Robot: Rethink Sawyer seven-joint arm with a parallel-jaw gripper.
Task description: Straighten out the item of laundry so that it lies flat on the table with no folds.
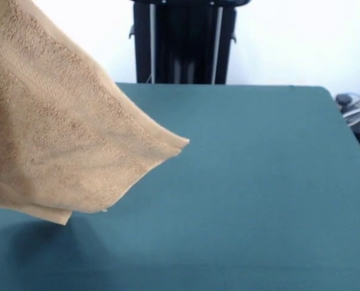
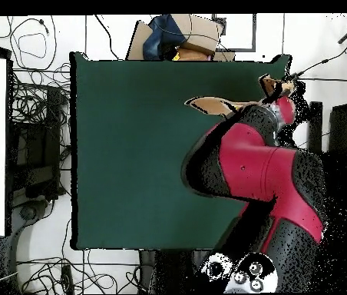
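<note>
The towel [image 1: 58, 127] hangs in the air at the left of the front view, filling the upper-left corner and running off the top and left edges; it is bunched and folded, not flat; one corner juts to the right over the table [image 1: 258, 182], and a lower folded edge hangs close above the green cloth, with a soft shadow under it; whether that lowest edge touches the table cannot be told. A woven band runs near the hanging edge of the towel.

In the front view the jaws themselves are out of sight, above the top edge, so the towel hangs below them; the black pedestal [image 1: 184, 42] stands at the far side of the table.

In the overhead view the red arm [image 2: 261, 165] reaches from the base at the bottom up toward the table's upper-right corner; only a narrow tan sliver of the towel [image 2: 211, 103] shows, just left of the arm's end, above the green table [image 2: 130, 154]; the jaws [image 2: 275, 88] lie at that end, near the table's edge, but they are too small and broken up to read, so I cannot tell whether they are wide, narrow or holding the cloth; the rest of the table lies to the left of and below the jaws.
</note>
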